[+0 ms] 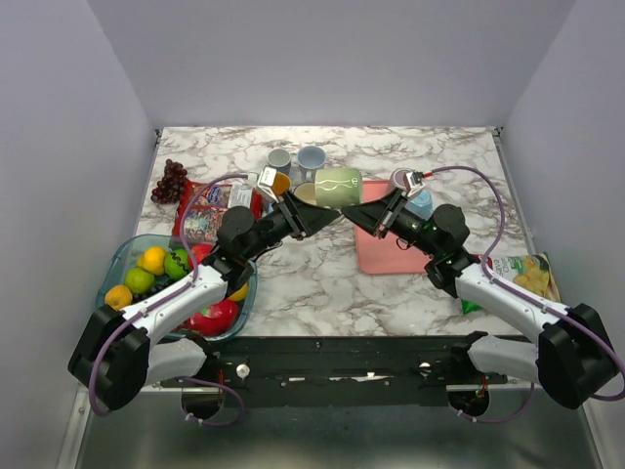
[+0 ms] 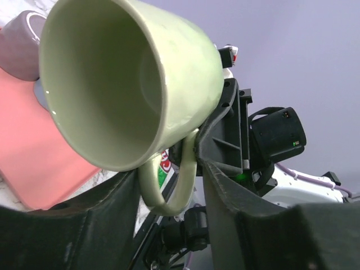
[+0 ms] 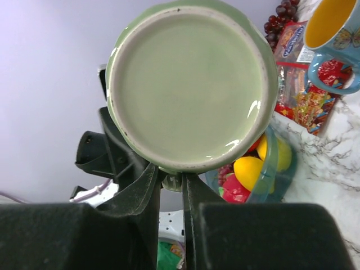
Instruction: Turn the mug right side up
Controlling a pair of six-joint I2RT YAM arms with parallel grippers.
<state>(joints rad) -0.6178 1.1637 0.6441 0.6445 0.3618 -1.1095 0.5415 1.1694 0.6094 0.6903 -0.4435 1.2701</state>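
A pale green mug (image 1: 338,186) hangs on its side in the air over the middle of the table, held between the two arms. Its mouth (image 2: 112,84) faces my left gripper and its flat base (image 3: 188,84) faces my right gripper. My right gripper (image 1: 371,210) (image 3: 171,179) is shut on the handle, pinching it just under the base. My left gripper (image 1: 305,200) (image 2: 169,188) is open, one finger on each side of the handle loop (image 2: 169,197) and close to it.
A pink mat (image 1: 391,249) lies under the mug's right side. Grey and blue cups (image 1: 296,157) and a blue mug with an orange inside (image 3: 332,34) stand behind. A fruit bowl (image 1: 122,259), snack packs (image 1: 205,220) and grapes (image 1: 171,181) are left; a green packet (image 1: 522,274) is right.
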